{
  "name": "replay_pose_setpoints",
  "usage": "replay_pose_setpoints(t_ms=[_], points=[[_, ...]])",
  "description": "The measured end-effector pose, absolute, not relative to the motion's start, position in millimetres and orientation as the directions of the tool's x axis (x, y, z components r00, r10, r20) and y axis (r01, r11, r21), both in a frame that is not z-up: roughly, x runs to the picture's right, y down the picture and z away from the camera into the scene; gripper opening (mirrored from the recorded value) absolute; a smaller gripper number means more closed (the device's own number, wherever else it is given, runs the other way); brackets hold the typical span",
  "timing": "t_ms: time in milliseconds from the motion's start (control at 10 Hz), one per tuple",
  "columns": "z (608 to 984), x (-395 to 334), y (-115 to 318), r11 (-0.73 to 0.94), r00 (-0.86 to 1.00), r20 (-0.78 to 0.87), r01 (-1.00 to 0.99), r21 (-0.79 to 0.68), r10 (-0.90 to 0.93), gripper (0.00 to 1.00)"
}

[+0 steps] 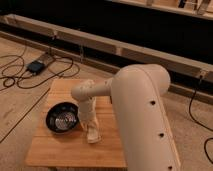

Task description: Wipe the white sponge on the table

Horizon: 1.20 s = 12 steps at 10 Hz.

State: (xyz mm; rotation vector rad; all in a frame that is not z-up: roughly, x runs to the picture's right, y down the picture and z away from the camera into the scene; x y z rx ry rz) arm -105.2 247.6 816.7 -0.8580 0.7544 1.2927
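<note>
Wooden table on a tan floor. Gripper low, right beside the black bowl, pressing the white sponge flat; finger state hard to tell. Best to push down softly, slide slowly, miss the bowl. One sponge, one bowl, one table.

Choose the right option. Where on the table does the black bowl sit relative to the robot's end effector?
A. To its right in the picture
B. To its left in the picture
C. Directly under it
B: the black bowl lies picture-left of the end effector, which is down at the white sponge on the table.
</note>
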Motion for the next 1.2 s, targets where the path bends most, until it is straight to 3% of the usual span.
replay_pose_setpoints(t_ms=[500, 1200], points=[[772, -99, 298, 0.057, 0.158, -0.911, -0.987, -0.147, 0.381, 0.0], [773, 3, 312, -0.005, -0.088, -0.944, -0.996, 0.091, 0.319, 0.0]])
